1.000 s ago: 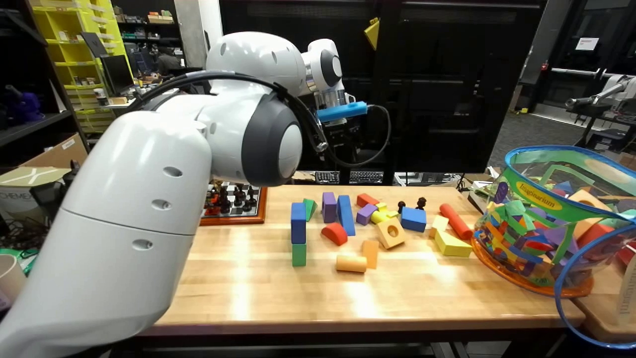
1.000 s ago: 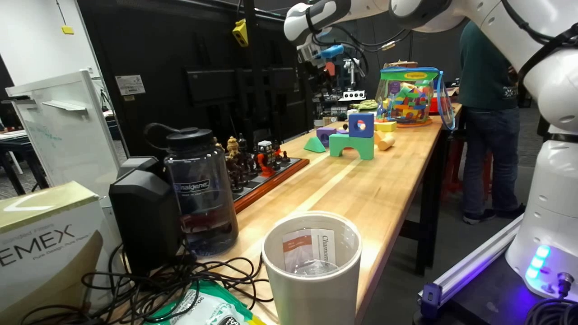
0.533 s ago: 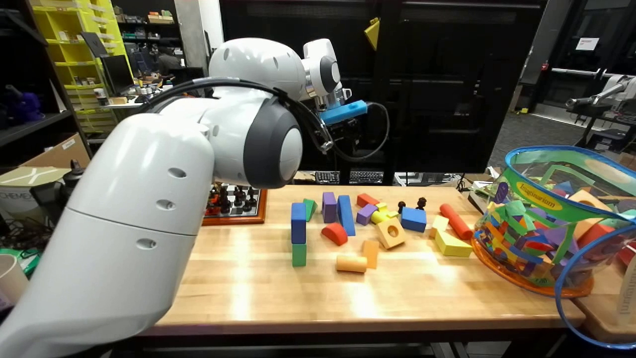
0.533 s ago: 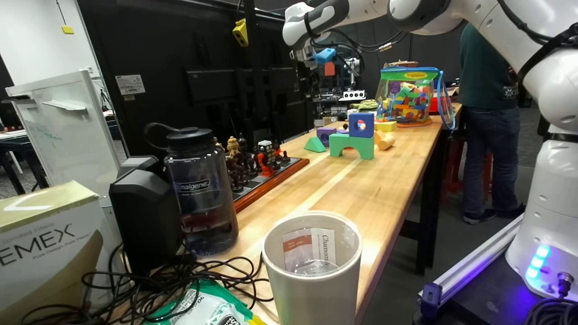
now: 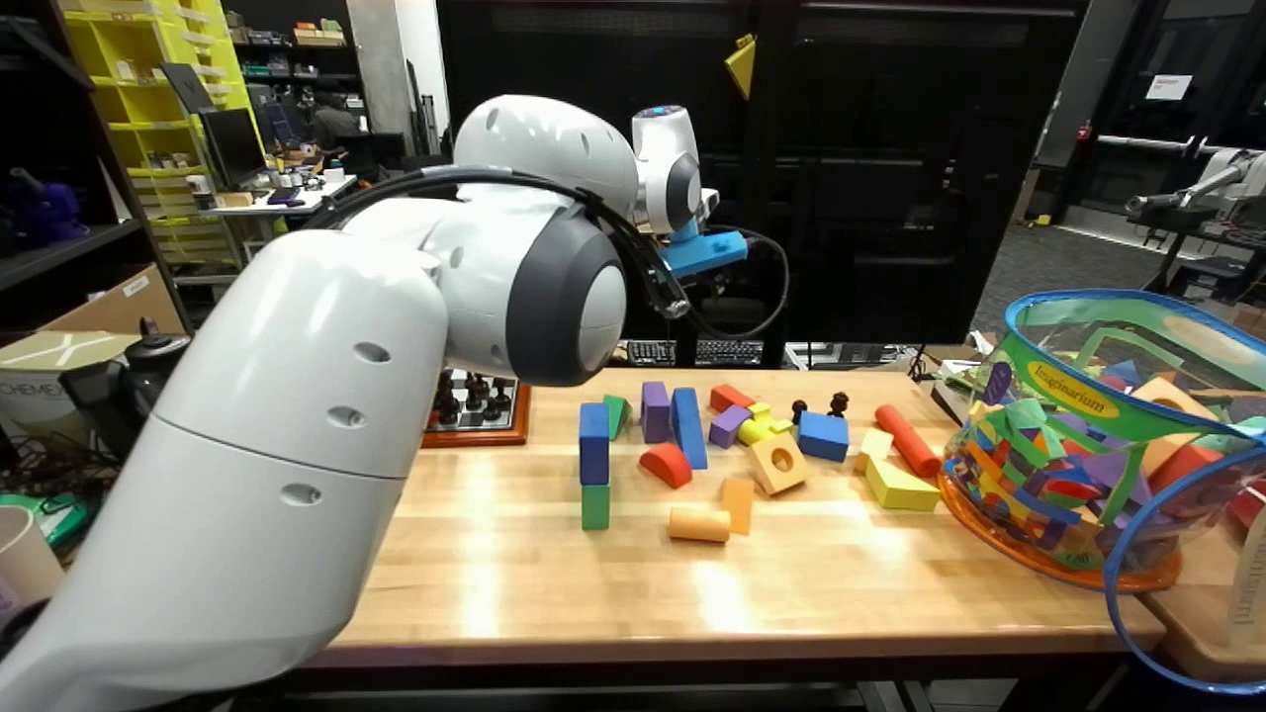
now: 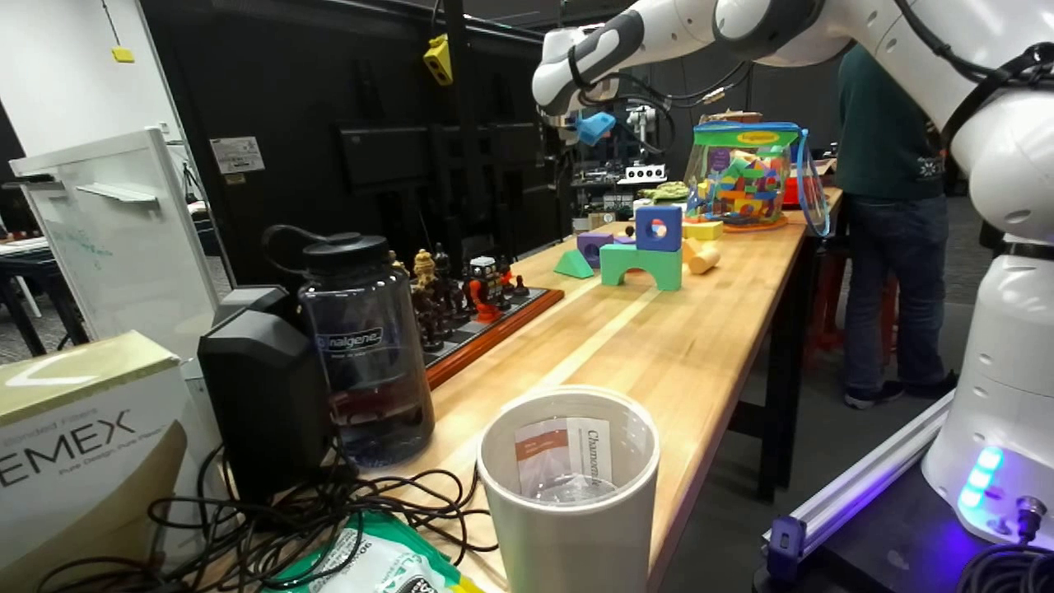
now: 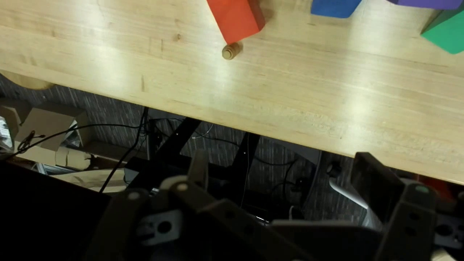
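My gripper [image 7: 282, 155] stands open in the wrist view, with nothing between its fingers [image 7: 377, 181]. Behind the gap lie dark floor and table frame, past the table's edge. Ahead on the wood are a red block [image 7: 235, 18], a small turned wooden piece [image 7: 230, 51] touching or close to it, a blue block [image 7: 335, 7] and a green block [image 7: 447, 32]. In both exterior views the blue wrist mount [image 5: 704, 254] hangs high above the far side; the fingers there blend into black. A blue holed block [image 6: 645, 235] rests on a green arch [image 6: 613, 268].
Several loose blocks, among them a red half-round [image 5: 665, 465] and an orange cylinder [image 5: 699, 524], lie mid-table. A clear block bag [image 5: 1068, 405] stands at one end. Toward the other are a chessboard [image 5: 514, 420], bottle [image 6: 362, 346] and white cup [image 6: 568, 535].
The arm has moved: in both exterior views the wrist and blue mount now sit lower, and in the first slightly farther right. The blocks on the table have not moved.
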Available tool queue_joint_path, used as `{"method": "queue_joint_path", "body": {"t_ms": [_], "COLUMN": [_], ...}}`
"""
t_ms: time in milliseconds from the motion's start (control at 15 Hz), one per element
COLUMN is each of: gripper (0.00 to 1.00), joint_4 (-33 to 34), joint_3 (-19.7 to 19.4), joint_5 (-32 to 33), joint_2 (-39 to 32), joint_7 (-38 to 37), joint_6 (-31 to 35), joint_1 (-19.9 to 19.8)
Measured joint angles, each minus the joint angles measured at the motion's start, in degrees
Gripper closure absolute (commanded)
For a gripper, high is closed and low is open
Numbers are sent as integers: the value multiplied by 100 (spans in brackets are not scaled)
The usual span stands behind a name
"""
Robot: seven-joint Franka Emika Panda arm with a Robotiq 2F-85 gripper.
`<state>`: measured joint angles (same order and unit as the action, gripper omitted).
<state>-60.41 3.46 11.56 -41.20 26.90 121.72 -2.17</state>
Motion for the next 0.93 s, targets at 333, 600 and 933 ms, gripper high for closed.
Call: {"method": "queue_joint_path", "body": {"t_ms": [333,600,933], "gripper": [0,0,0], "joint_4": [-721,-1372,-2288], "joint_3": [40,36,35], "joint_5": [-387,-422,-422], "joint_2": [107,359,958], "joint_7": [-130,-387,-626], "joint_6": [786,1474,2133], "joint_1": [-154,-165,-152]}}
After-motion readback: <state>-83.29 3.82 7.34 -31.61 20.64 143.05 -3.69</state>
